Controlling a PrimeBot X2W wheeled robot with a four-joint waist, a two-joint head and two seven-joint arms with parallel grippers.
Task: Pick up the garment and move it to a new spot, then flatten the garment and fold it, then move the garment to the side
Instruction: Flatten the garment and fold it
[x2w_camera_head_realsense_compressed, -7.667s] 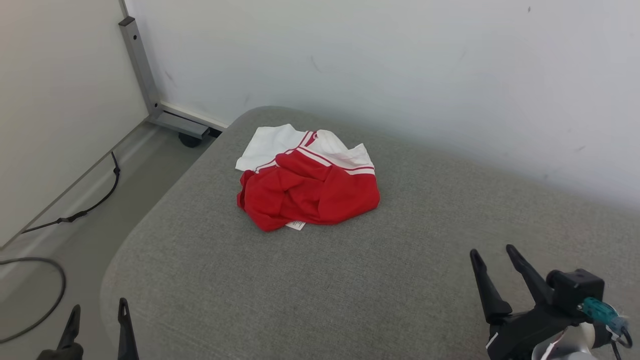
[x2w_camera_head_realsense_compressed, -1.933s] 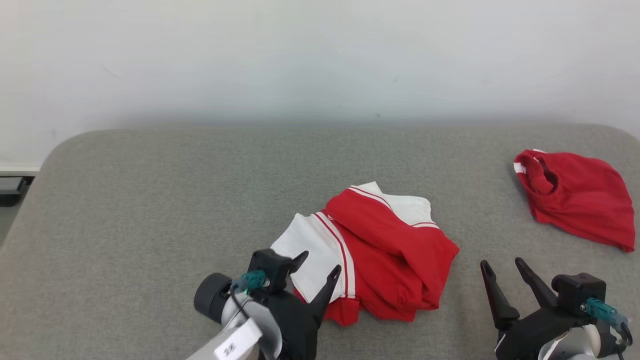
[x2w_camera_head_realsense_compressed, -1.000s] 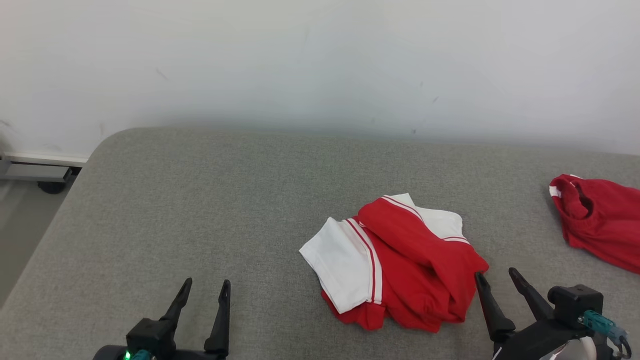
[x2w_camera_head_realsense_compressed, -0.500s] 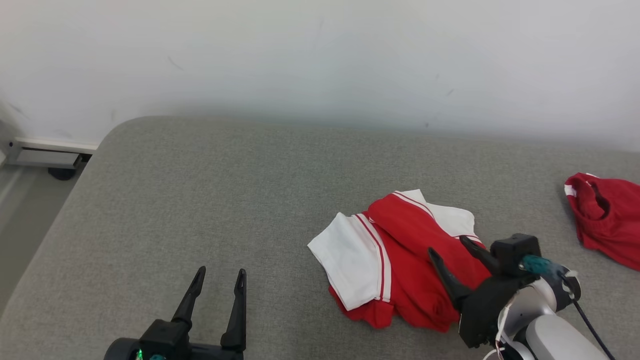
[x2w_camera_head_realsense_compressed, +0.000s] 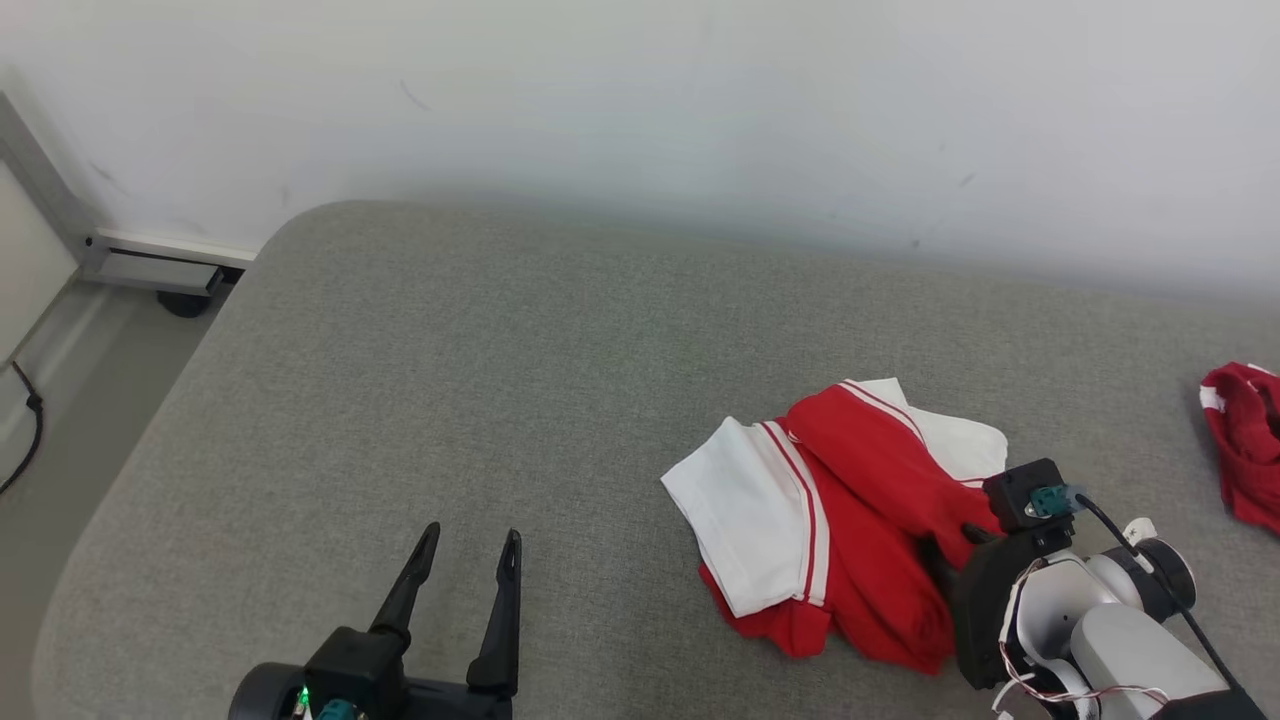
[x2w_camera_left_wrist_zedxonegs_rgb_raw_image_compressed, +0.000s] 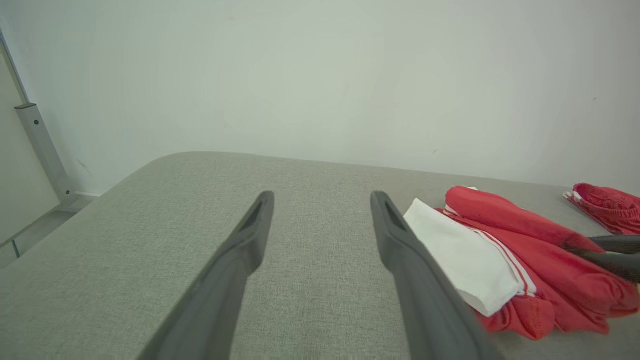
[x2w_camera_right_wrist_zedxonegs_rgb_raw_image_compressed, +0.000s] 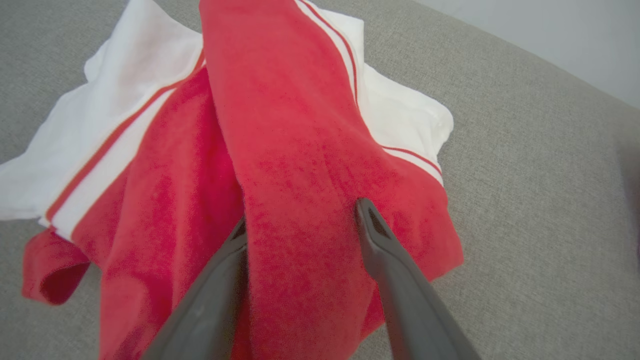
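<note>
Pick-up step in hand, I judged. Red-and-white garment lay crumpled on gray padded surface, right of centre. My right gripper straddled red fold, jaws apart, nothing grasped. Left gripper released, well apart. Next: clench fold, lift.

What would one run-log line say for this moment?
step: pickup | right gripper: open, astride red fold of garment | left gripper: open, over grey cushion, apart from garment

Left pincer black tapered fingers, green light at base, right pincer white wrist, teal plug, black cable
</note>
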